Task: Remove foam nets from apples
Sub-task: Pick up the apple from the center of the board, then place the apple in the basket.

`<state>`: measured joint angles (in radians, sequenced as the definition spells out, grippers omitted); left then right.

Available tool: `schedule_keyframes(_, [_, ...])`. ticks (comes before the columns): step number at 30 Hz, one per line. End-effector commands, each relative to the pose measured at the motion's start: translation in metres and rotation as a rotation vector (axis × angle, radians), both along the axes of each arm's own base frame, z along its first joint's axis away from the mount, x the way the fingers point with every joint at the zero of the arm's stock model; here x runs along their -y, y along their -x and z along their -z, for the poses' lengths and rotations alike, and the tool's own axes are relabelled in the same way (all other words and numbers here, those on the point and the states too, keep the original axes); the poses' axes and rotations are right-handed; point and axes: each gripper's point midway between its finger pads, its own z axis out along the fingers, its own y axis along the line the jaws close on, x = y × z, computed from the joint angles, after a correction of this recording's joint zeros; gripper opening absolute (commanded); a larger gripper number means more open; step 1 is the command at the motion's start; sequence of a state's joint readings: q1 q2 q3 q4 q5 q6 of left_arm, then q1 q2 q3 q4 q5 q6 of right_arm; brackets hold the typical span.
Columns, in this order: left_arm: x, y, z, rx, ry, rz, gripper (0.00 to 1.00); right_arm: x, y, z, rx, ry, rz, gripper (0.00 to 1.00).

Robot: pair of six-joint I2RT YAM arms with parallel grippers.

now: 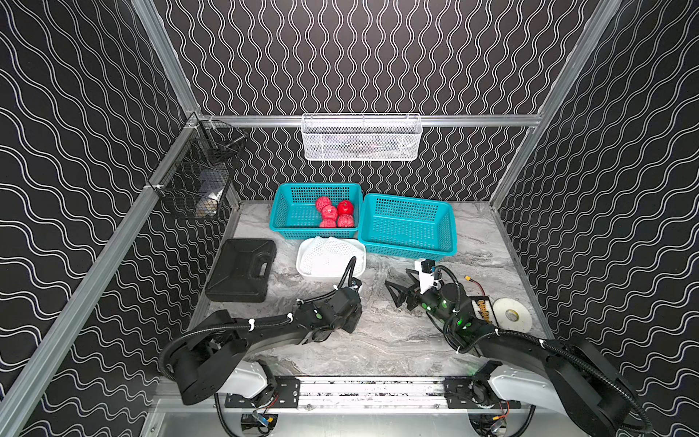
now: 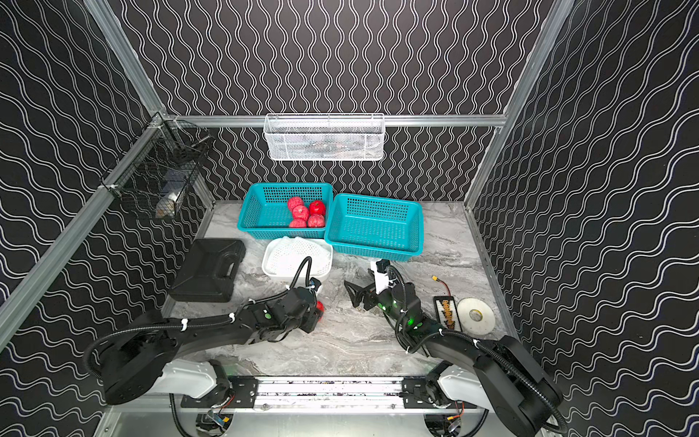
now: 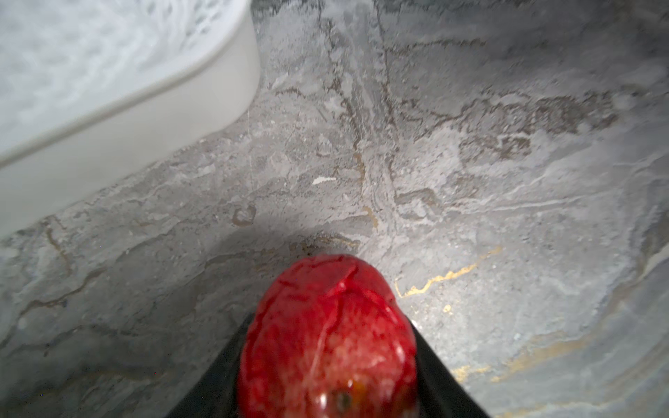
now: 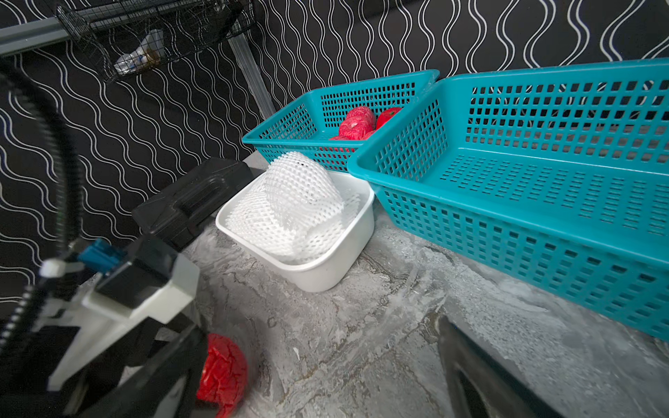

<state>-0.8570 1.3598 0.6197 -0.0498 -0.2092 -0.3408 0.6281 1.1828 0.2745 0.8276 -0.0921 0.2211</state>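
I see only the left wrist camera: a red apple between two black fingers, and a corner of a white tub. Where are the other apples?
Observer: Five apples lie in the teal basket behind the tub.
Operator: And the nets?
Observer: White nets are piled inside the tub.
Operator: Is the right gripper busy?
Observer: No. The right gripper is open and holds nothing, apart from your apple, in front of the second teal basket, which is empty.
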Motion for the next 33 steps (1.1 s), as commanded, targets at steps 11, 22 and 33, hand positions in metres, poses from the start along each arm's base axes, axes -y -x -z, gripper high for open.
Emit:
schedule_keyframes(11, [-0.061,-0.164,-0.165,0.297,0.150,-0.179,0.50,0.011,-0.006,-0.014,0.033,-0.053,0.077,1.00])
schedule_keyframes(22, [-0.156,-0.308,-0.111,0.219,0.087,-0.401,0.51,0.013,-0.003,-0.017,0.043,-0.042,0.074,1.00])
schedule_keyframes(33, [-0.195,-0.363,-0.059,0.176,0.039,-0.464,0.58,0.012,-0.004,-0.017,0.044,-0.047,0.070,1.00])
